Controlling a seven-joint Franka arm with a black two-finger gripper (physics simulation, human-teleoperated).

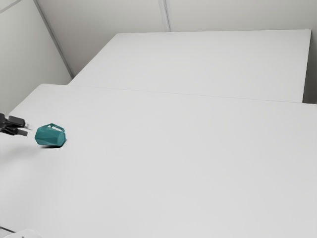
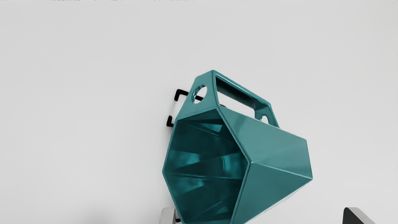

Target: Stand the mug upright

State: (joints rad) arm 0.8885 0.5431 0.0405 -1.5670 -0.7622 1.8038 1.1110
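Ext. view: faceted teal mug [image 1: 48,136] lay on its side on the white counter [image 1: 173,158], approx. 9 o'clock in the view; not upright. Its mouth faced approx. 9 o'clock, toward the hand [image 1: 27,130]; base faced approx. 3 o'clock. Mug handle [image 1: 56,127] was uppermost, on the 12 to 1 o'clock side. Dark shadow [image 1: 53,147] under mug, at its 6 o'clock. Hand was just off the mouth end, at mug's 9 to 10 o'clock.

Wrist view: hand [image 2: 261,217] was wide open, holding nothing. One fingertip [image 2: 167,216] sat close by the mouth rim; contact w/ it: couldn't tell. Other fingertip [image 2: 357,216] stood well apart from mug. Faceted interior was visible thru the mouth; handle had a round hole thru each end. Black angular marks [image 2: 180,92] showed near the mouth end & handle; nature unclear.

Surroundings, ext. view: second white surface [image 1: 198,59] at approx. 12 to 1 o'clock, beyond counter; pale wall [image 1: 99,15] w/ grey strip [image 1: 165,15] at approx. 12; cropped white rounded item [image 1: 29,234] at 7 to 8, ID unclear.
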